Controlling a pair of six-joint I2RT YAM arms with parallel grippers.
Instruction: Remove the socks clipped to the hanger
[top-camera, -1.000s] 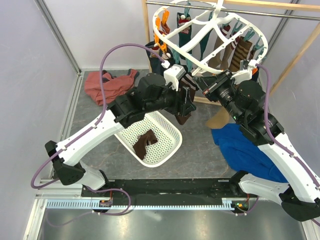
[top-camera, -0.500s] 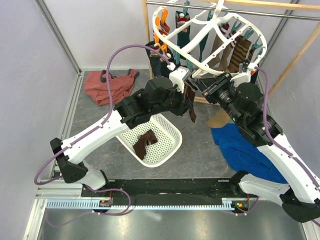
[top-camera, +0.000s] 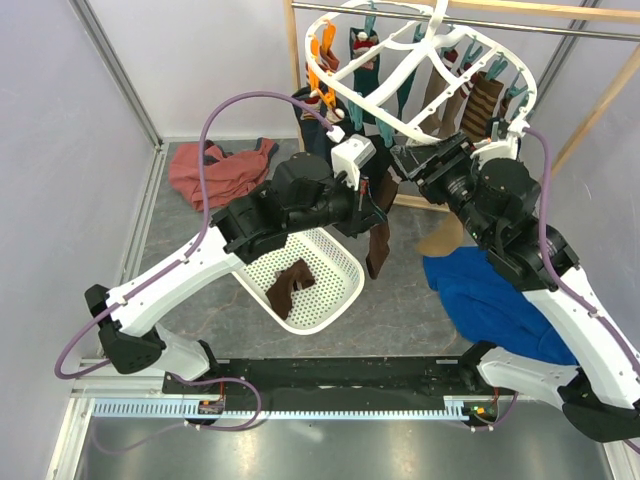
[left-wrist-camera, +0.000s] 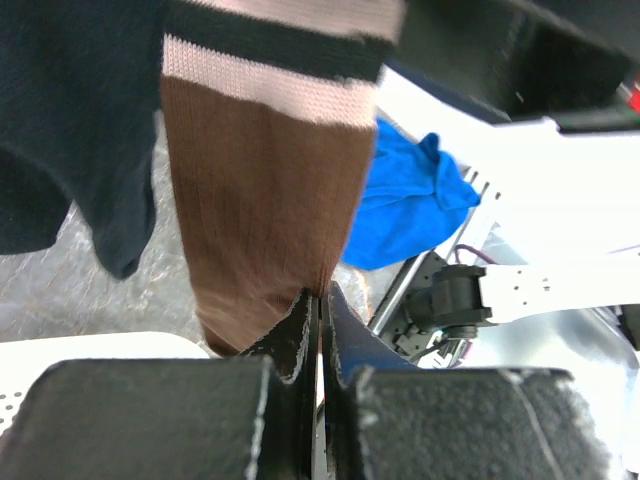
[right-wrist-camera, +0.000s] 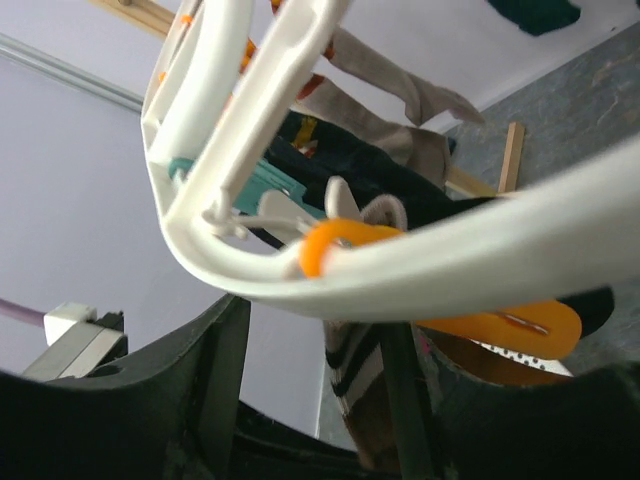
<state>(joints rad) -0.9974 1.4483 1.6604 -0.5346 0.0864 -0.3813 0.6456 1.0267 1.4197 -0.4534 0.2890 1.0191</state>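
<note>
The white hanger (top-camera: 420, 70) hangs from the wooden rail with several socks (top-camera: 478, 100) clipped round its ring. My left gripper (top-camera: 372, 200) is shut on a brown sock (top-camera: 378, 235) with cream and black stripes that dangles below the ring's near side. In the left wrist view the fingertips (left-wrist-camera: 320, 300) pinch the brown sock (left-wrist-camera: 265, 200) beside a navy sock (left-wrist-camera: 70, 130). My right gripper (top-camera: 408, 160) stands open under the hanger's ring (right-wrist-camera: 420, 270), near an orange clip (right-wrist-camera: 335, 245). The striped sock (right-wrist-camera: 350, 365) shows between its fingers. Whether a clip still grips it I cannot tell.
A white perforated basket (top-camera: 335, 255) sits on the floor below the left arm with a brown sock (top-camera: 290, 285) inside. A rust-red garment (top-camera: 215, 170) lies at the back left, a blue cloth (top-camera: 490, 300) at the right. The wooden rail frame (top-camera: 600, 110) stands behind the hanger.
My left gripper has shut on the brown striped sock. My right gripper has opened beside the orange clip. The hanger has swung slightly.
</note>
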